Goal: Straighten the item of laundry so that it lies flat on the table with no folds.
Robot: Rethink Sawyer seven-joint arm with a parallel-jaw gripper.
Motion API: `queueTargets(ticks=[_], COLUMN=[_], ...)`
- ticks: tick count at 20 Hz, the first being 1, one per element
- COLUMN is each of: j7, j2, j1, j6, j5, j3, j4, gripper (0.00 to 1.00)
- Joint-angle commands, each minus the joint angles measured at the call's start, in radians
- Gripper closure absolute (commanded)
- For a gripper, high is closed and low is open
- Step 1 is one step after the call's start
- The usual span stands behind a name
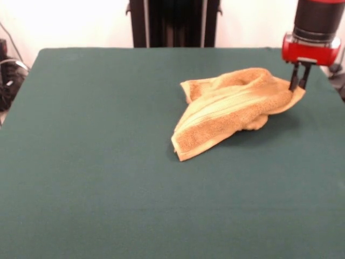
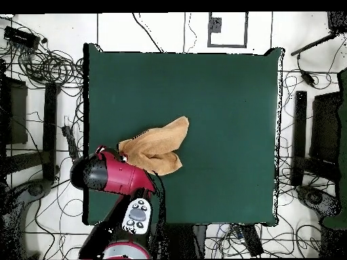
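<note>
A dark green table [image 1: 108, 178] fills the front view, its near half bare. Further back, right of centre, lies the orange-tan terry towel [image 1: 232, 110], bunched and folded over itself, with a paler woven band running along the fold that faces the camera and one corner pointing toward the near edge. Its far right end is raised off the cloth and casts a shadow beneath. There the gripper [image 1: 299, 81] comes down from the red and black arm, its two dark fingers close together and pinched on the towel's lifted edge. Behind the table stand a white wall and a dark upright column. The overhead view shows what the front view cannot: the towel [image 2: 157, 149] sits close to one side edge of the table [image 2: 223, 122], a long tongue of it reaching toward the table's middle, and tangled cables cover the floor all round. From above, the arm's red housing hides the gripper entirely.
</note>
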Motion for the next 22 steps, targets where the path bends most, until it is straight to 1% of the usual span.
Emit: queueTargets(ticks=[1,7,8,9,12,15,17,21,22], j7=[0.272,0.269,0.270,0.271,0.268,0.257,0.261,0.256,0.254], j2=[0.040,0.038,0.045,0.052,0.064,0.049,0.047,0.051,0.047], j1=[0.001,0.002,0.022,0.042,0.077,0.046,0.032,0.010,0.011], j6=[-0.051,-0.044,-0.033,-0.022,0.003,0.013,-0.004,-0.028,-0.023], j5=[0.060,0.059,0.060,0.061,0.059,0.056,0.059,0.057,0.055], j3=[0.110,0.104,0.076,0.047,-0.001,0.035,0.054,0.082,0.075], j4=[0.054,0.055,0.042,0.030,0.007,0.020,0.033,0.039,0.036], gripper=[1.00,1.00,1.00,0.00,0.00,0.00,0.00,0.00,0.00])
